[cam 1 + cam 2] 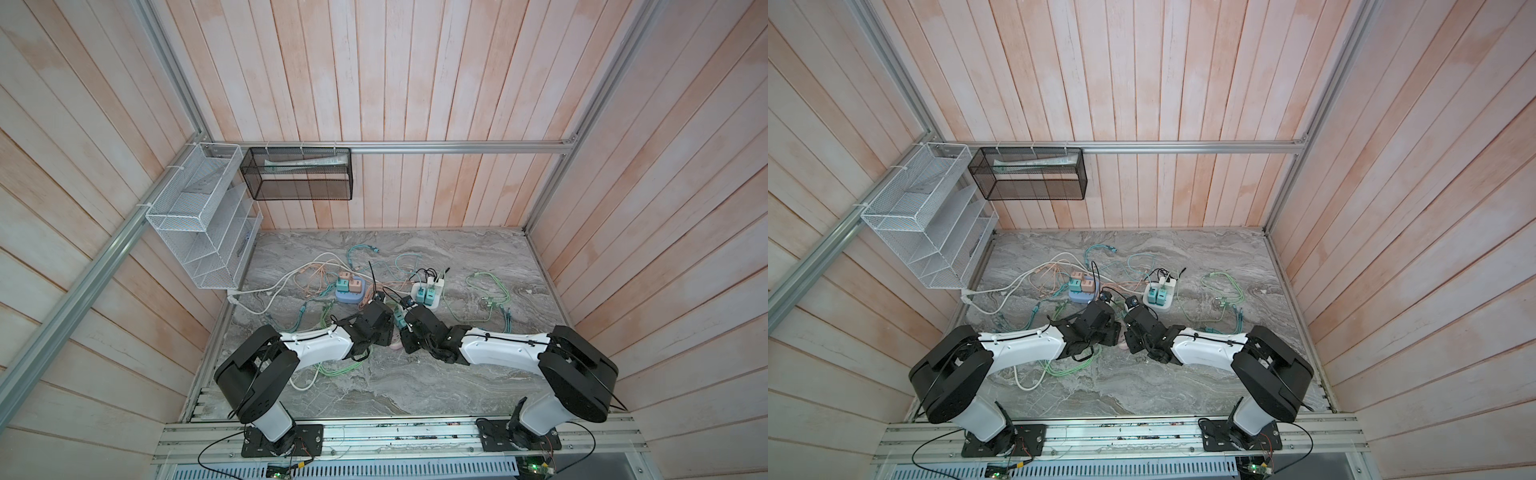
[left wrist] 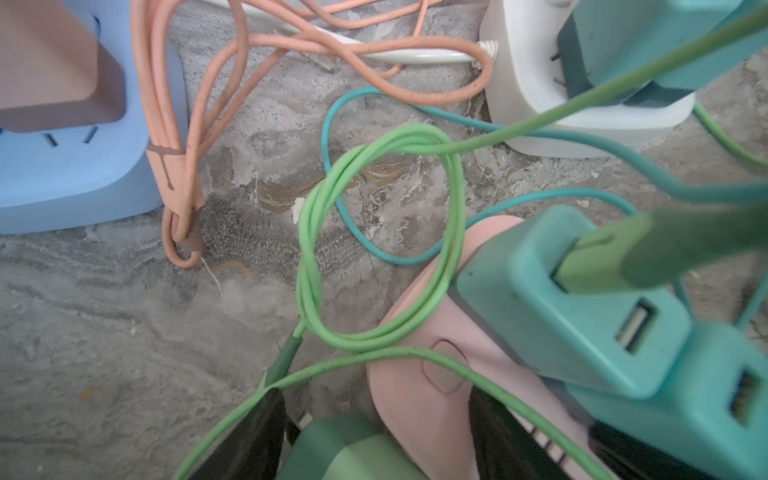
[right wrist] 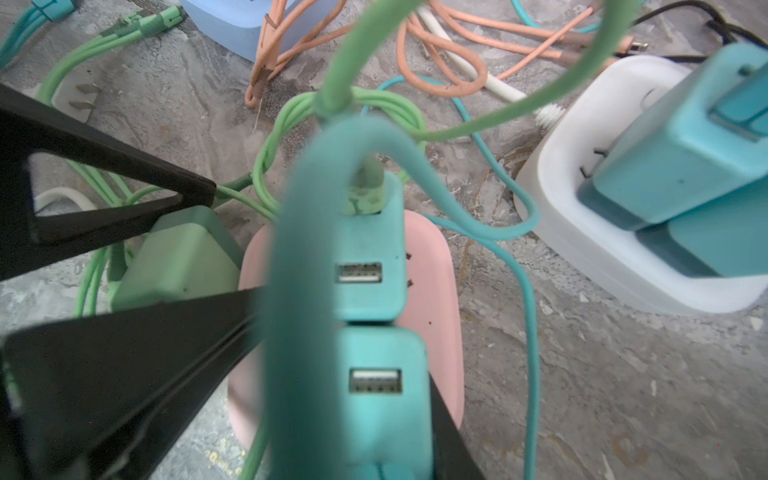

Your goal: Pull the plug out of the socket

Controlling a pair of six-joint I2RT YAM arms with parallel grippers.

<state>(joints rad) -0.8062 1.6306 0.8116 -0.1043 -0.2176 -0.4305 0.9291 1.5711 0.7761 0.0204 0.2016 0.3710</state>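
Right pincer narrow, clamping teal plug on pink socket; left pincer half-spread, gripping green plug beside.

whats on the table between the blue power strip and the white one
Looped peach cables, a white cord and a teal cable; left wrist view.

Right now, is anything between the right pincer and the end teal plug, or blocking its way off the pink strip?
Nothing between them: the right pincer grips the teal plug. Above it, a teal cable arches across, a green cable beyond; lifting may drag them.
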